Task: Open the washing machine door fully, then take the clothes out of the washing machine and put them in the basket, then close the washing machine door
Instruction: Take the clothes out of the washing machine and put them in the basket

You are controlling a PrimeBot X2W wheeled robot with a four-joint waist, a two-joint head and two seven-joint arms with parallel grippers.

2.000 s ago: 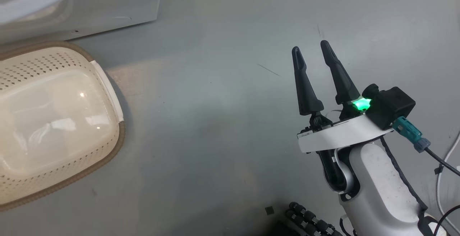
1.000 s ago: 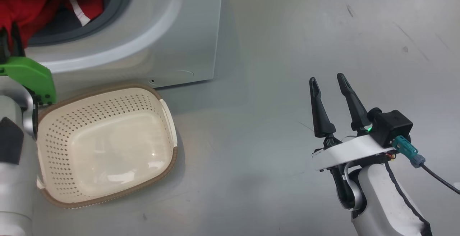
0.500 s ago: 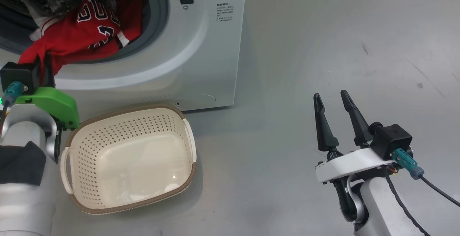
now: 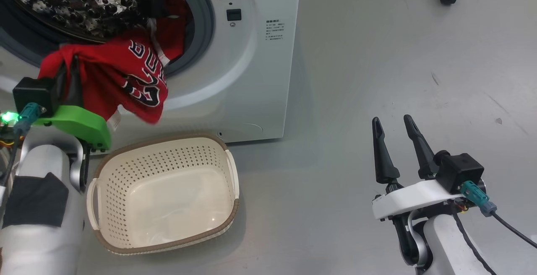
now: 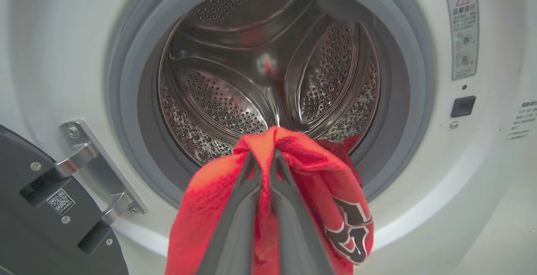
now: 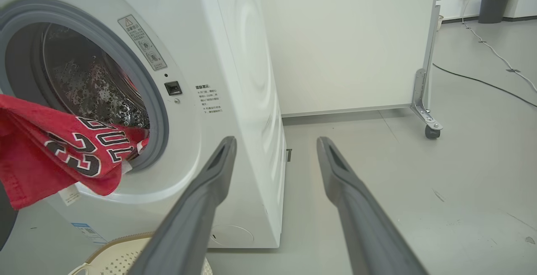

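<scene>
The white washing machine (image 4: 247, 57) stands with its mouth open, steel drum (image 5: 251, 78) showing. The washing machine door (image 5: 25, 241) is swung aside at the left wrist view's lower left, hinge showing. My left gripper (image 5: 262, 157) is shut on the clothes (image 5: 302, 162), a red jersey. The clothes (image 4: 126, 78) are pulled out over the grey seal and hang down the machine's front, above the basket's far edge. The cream basket (image 4: 168, 137) sits on the floor below the mouth. My right gripper (image 4: 391, 119) hangs open over bare floor to the right, holding nothing.
A white partition (image 6: 348, 36) on a castor (image 6: 430, 131) stands behind the machine's right side. A cable (image 6: 482, 82) runs across the grey floor towards a dark bin (image 6: 491, 2). The basket's edge (image 6: 113, 258) shows under the right gripper's (image 6: 277, 141) left finger.
The head camera has tilted up, bringing the drum mouth into view. My left gripper has drawn the red jersey out of the drum, over the seal. The right gripper stays open.
</scene>
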